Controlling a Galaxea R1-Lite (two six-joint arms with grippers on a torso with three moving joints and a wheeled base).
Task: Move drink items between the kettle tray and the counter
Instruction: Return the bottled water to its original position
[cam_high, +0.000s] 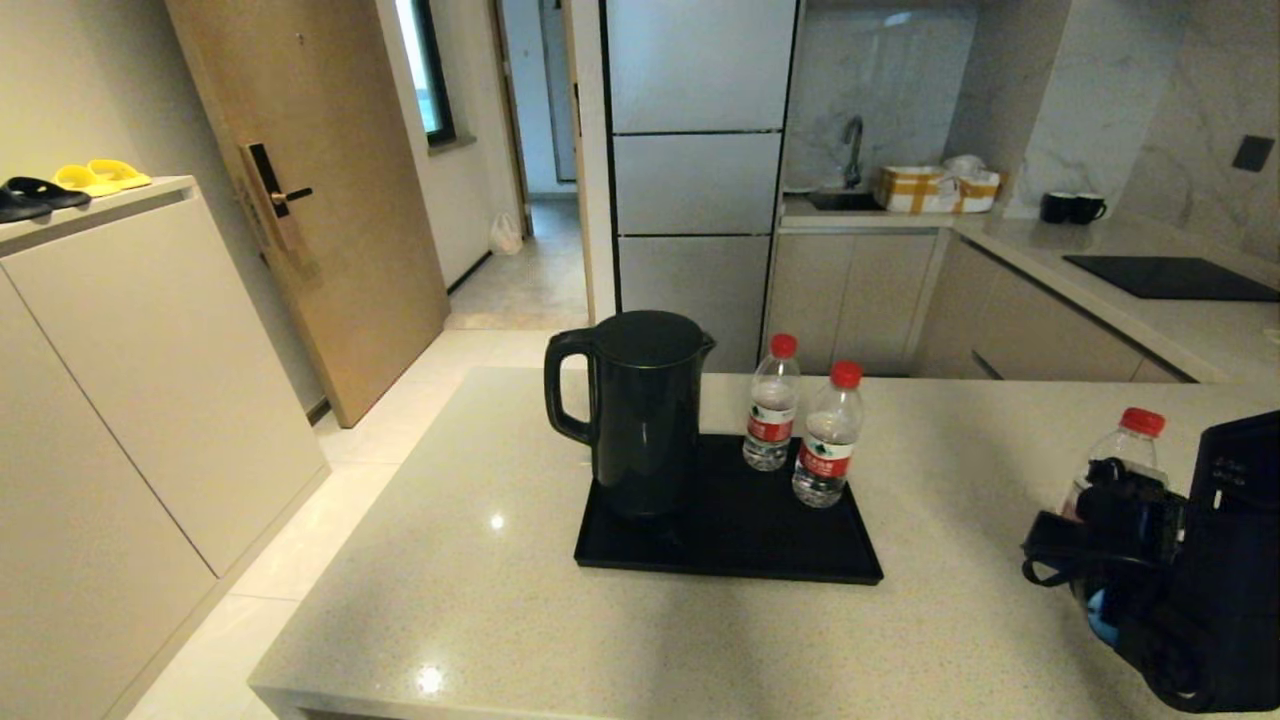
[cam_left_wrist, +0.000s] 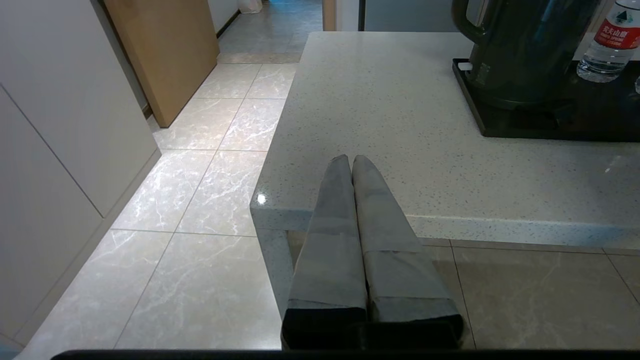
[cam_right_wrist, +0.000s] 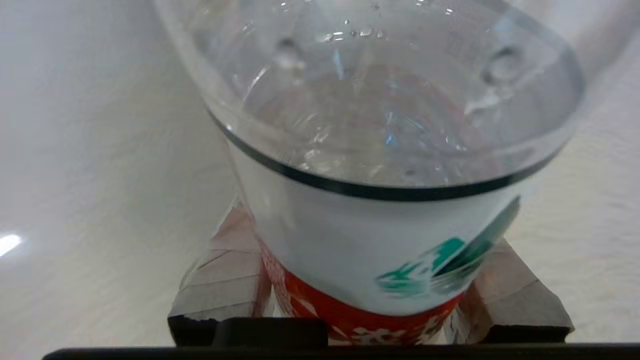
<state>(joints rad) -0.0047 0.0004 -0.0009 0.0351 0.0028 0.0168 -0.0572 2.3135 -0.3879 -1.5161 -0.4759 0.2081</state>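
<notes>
Two bottles (cam_high: 772, 415) (cam_high: 828, 435), one kettle (cam_high: 640, 415) on tray (cam_high: 730, 555); right end effector (cam_right_wrist: 370, 295) grips third bottle (cam_high: 1125, 450).

Dim indoor light, glare spots on the counter (cam_high: 480, 600), blurred close bottle (cam_right_wrist: 380, 165).

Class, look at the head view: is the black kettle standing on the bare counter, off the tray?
No, the kettle stands on the tray, left of two water bottles.

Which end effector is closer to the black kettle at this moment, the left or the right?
Left, probably. The left end effector hovers shut at the counter's near-left edge, short of the kettle. The right end effector grips a bottle far right.
</notes>
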